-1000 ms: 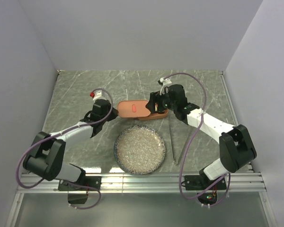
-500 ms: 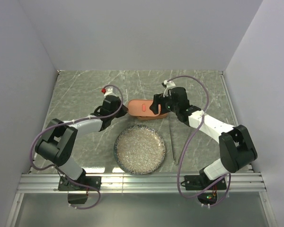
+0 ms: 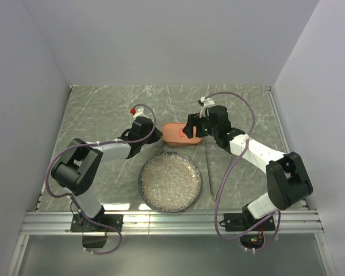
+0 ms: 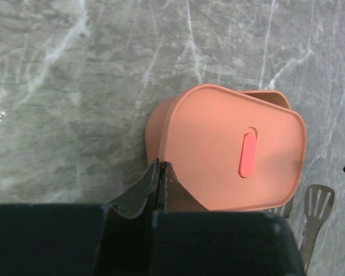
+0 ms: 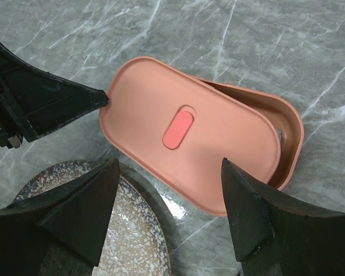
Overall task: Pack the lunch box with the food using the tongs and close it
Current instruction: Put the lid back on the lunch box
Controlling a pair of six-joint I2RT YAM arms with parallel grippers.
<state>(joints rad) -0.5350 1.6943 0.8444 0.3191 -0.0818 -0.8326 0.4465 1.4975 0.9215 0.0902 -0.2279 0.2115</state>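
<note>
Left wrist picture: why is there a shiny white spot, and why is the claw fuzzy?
Left wrist view: the spot is light glaring off the glossy table at the left edge; the shut left claw is too close to focus. Right wrist view: a gleam on the table by the plate too.

Grey marbled table w/ lunch box, tongs & speckled plate.

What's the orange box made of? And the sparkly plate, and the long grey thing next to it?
The lunch box looks like smooth matte plastic: even salmon colour, soft rounded edges. The plate seems to be glazed ceramic, speckled with a shiny rim, though it could be plastic. The tongs look like thin grey metal.
</note>
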